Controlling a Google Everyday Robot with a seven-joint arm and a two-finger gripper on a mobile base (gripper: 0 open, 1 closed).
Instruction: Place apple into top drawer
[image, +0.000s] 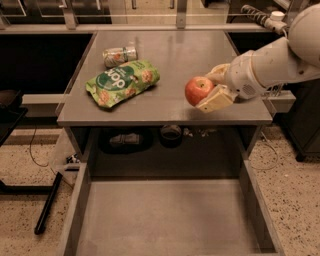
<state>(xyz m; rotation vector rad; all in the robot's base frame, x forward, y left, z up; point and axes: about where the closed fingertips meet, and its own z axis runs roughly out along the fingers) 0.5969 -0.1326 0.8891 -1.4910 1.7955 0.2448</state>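
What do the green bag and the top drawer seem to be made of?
Green bag: probably thin plastic film, glossy, crumpled and printed.
Top drawer: matte grey, flat and smooth; painted metal or laminate, I cannot tell which.
The gripper holds the apple over the table, front right.

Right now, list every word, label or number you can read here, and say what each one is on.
"pop" (likely; large white letters, seen at an angle): on the green snack bag.
Smaller print on that bag: too blurred to read.
Label on the can: too blurred to read.
Gripper, holding the apple at the right front of the table: no text visible.
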